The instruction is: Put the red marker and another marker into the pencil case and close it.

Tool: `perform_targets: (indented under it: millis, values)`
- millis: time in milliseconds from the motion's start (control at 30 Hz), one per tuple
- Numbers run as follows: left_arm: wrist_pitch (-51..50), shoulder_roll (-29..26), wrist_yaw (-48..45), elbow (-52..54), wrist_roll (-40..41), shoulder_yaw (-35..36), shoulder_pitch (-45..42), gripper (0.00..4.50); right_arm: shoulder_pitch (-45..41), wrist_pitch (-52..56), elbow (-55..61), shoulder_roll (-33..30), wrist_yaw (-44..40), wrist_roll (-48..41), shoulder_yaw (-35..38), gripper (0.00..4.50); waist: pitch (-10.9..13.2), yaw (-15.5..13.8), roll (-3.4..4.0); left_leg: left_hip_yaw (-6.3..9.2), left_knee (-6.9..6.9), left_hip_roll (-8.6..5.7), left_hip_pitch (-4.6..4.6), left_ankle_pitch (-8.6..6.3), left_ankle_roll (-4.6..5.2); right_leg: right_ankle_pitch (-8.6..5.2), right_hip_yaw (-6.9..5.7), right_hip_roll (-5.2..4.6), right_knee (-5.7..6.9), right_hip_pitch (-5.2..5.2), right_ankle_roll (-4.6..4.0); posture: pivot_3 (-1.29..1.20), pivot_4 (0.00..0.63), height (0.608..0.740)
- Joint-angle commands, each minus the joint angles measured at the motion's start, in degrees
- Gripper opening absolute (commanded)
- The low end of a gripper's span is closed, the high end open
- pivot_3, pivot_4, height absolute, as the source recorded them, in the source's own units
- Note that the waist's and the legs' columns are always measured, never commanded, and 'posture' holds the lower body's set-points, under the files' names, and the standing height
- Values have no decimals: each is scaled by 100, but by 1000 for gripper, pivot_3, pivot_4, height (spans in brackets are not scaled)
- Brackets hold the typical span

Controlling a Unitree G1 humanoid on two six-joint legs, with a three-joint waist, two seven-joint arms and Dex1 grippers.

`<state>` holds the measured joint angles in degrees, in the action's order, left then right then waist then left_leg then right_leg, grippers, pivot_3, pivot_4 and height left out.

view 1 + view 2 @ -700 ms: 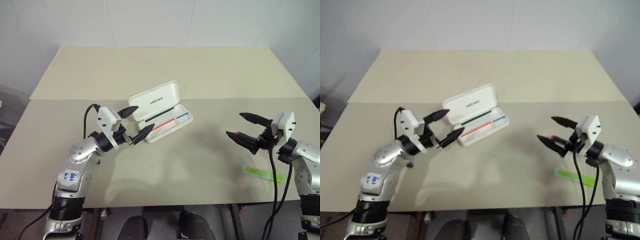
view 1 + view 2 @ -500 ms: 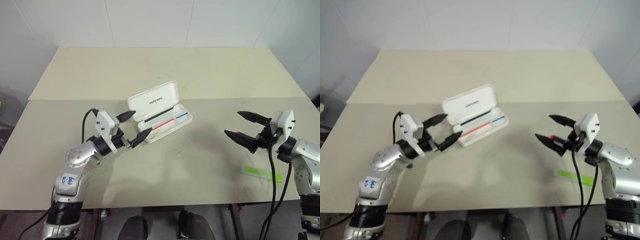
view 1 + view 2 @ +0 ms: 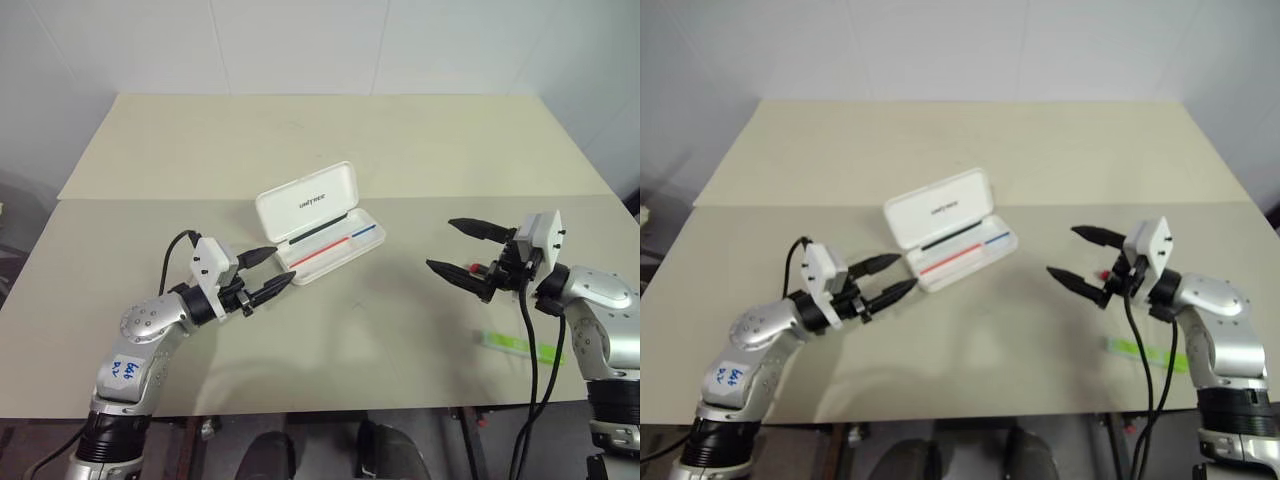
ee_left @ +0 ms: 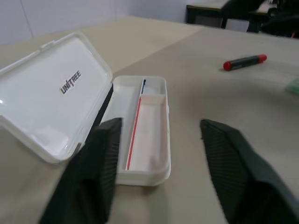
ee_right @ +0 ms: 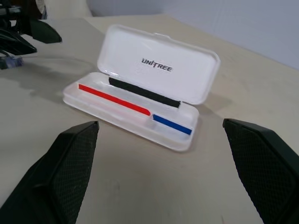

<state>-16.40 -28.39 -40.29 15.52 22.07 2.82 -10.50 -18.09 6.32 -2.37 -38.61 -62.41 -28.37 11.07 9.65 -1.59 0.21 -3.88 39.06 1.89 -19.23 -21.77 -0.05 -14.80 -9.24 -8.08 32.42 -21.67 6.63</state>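
Both hands spread and empty: left hand (image 3: pixel 268 278) beside the open pencil case (image 3: pixel 322 225), right hand (image 3: pixel 458 248) well apart.

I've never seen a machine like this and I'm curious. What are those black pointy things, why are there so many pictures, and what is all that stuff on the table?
It is a robot with two arms. The black pointy things are the fingers of its grabbing parts: the left tool and the right tool. Both stand open and hold nothing.

Two pictures come from cameras in the robot's head, looking down over the table. The other two come from small cameras on its wrists, looking out between the fingers.

On the table lies a white pencil case with its lid up. Inside are a thin red-and-blue stick and a black strip. The red marker lies on the table by the right tool. The green highlighter lies near the table's front edge on the robot's right. Neither is in the case yet.
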Motion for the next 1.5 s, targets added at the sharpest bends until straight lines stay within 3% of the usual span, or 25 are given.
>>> perform_targets:
  millis: [33, 533, 733, 1500]
  values:
    - [-129, -63, -22, 182, -127, -244, -216, 2495, -117, -2, 196, -10, -130, -96, -40, 4500, 0, -2, 0, 0, 0, -3, -3, 0, 0, 0, 1, -3, -1, 0, 0, 0, 150, 740]
    - [-849, -455, -285, -283, -867, -1108, -1144, 2495, 29, 420, 861, -158, -476, -304, -98, 4500, 1, 9, 0, -1, 0, -1, 0, 0, 0, 0, 2, 2, -1, 1, 0, 0, 150, 740]
    - [-981, -494, -537, -419, -1057, -1440, -1455, 2495, 301, 752, 1248, -486, -885, -589, -83, 4500, 1, 6, 0, 1, -1, -1, -2, 0, 0, 0, -1, 3, -1, 0, 0, 0, 150, 740]
    - [-1943, -365, -738, -830, -1627, -2134, -2019, 2495, 516, 140, -23, -1308, -1554, -287, 485, 4500, 4, 6, -7, -5, 6, 0, 2, 1, 0, 0, 2, 5, -1, 3, 1, 0, 150, 740]
